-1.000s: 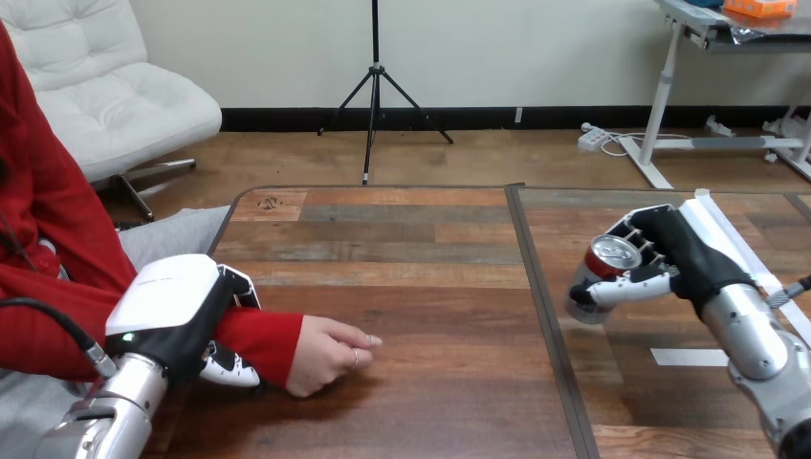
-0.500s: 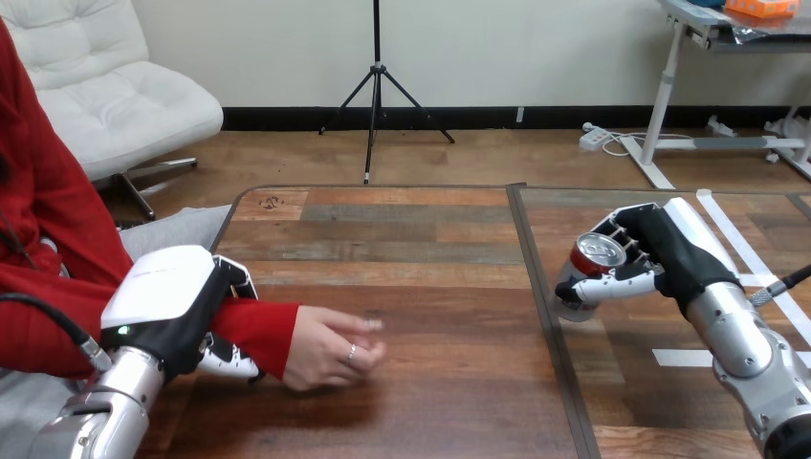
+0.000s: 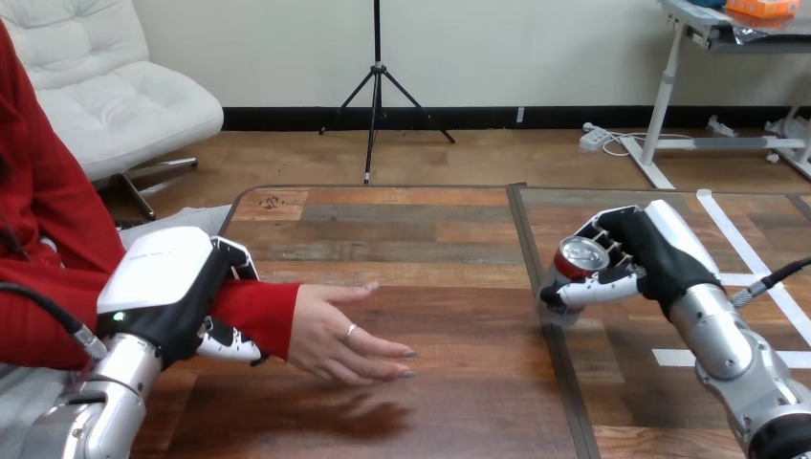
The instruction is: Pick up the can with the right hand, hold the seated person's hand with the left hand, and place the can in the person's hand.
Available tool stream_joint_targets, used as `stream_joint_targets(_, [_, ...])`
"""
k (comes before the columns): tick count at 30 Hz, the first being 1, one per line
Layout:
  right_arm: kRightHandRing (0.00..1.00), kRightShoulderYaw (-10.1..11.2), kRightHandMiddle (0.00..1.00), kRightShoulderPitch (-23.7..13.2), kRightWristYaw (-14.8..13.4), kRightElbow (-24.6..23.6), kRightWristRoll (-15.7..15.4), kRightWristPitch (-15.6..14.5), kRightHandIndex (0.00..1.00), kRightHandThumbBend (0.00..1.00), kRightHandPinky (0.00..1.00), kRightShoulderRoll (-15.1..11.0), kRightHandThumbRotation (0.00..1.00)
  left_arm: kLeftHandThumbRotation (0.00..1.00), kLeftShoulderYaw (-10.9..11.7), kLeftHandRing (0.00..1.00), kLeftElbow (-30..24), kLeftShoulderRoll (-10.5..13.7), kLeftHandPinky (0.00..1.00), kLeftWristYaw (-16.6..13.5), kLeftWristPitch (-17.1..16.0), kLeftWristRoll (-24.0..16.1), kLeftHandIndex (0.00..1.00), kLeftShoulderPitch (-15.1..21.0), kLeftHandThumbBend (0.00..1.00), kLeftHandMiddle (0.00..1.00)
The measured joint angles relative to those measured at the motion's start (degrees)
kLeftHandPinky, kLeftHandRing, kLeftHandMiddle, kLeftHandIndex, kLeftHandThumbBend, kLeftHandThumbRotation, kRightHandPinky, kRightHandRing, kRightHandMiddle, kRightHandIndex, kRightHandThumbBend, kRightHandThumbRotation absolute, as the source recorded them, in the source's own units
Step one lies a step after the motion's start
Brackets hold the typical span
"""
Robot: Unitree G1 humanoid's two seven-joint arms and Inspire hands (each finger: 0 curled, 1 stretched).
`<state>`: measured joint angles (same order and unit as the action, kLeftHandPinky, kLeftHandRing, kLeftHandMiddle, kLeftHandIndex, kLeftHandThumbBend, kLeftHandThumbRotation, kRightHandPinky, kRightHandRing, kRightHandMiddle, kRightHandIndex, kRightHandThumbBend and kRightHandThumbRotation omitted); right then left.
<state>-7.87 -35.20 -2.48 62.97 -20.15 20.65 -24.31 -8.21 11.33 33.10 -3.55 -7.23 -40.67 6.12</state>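
With the black-and-white left hand [image 3: 167, 296] wrapped round the person's red-sleeved wrist [image 3: 253, 320] and the right hand [image 3: 650, 251] clamped on the red-topped silver drink can [image 3: 577, 260] above the wooden bench [image 3: 430, 239], I'd carry it leftward slowly and level, then lower it upright into the person's outstretched hand [image 3: 339, 333].

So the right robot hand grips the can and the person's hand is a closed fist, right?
Not quite: the head view shows the person's hand open, fingers stretched out. The right robot hand does grip the can.
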Motion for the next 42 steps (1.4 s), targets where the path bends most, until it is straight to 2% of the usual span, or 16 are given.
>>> stream_joint_targets(23, [0.39, -0.8, 0.43, -0.2, 0.01, 0.02, -0.19, -0.57, 0.44, 0.83, 0.36, 3.51, 0.0, 0.0, 1.58, 0.36, -1.62, 0.0, 0.3, -0.13, -1.16, 0.89, 0.4, 0.0, 0.82, 0.4])
stream_joint_targets(42, [0.41, -1.59, 0.44, -0.27, 0.01, 0.02, -1.32, -1.88, 0.45, 0.83, 0.38, 6.4, 0.0, 0.0, 1.64, 0.35, -2.84, -0.02, 0.29, -0.19, -1.58, 1.86, 0.4, -0.04, 0.83, 0.39])
